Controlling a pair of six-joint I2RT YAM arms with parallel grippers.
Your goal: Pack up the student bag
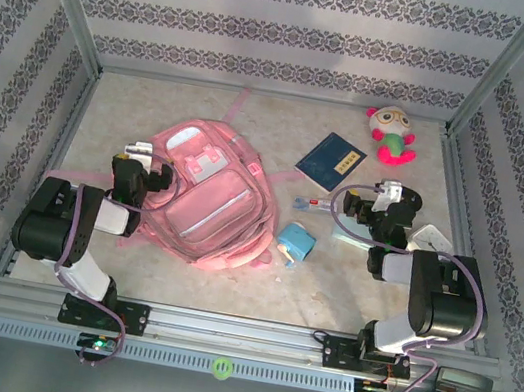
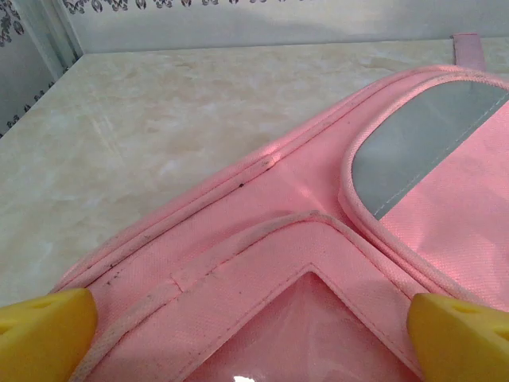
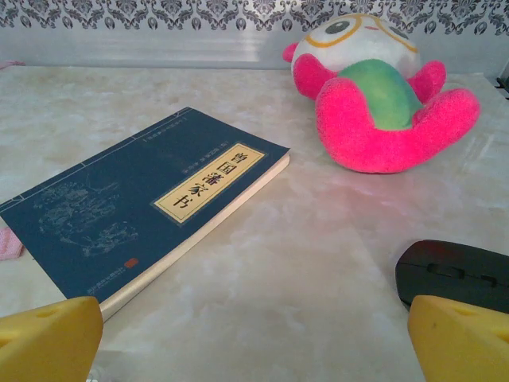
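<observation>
Left gripper [image 2: 254,334] spread over student bag [image 1: 220,204]; right gripper [image 3: 254,341] spread near book [image 3: 143,199] (label: 曾国藩家书).

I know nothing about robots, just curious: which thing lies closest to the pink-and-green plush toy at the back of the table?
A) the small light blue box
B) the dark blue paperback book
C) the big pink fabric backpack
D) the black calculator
B: in the top view the dark blue paperback book lies just beside the pink-and-green plush toy, nearer than any other listed thing.
</observation>
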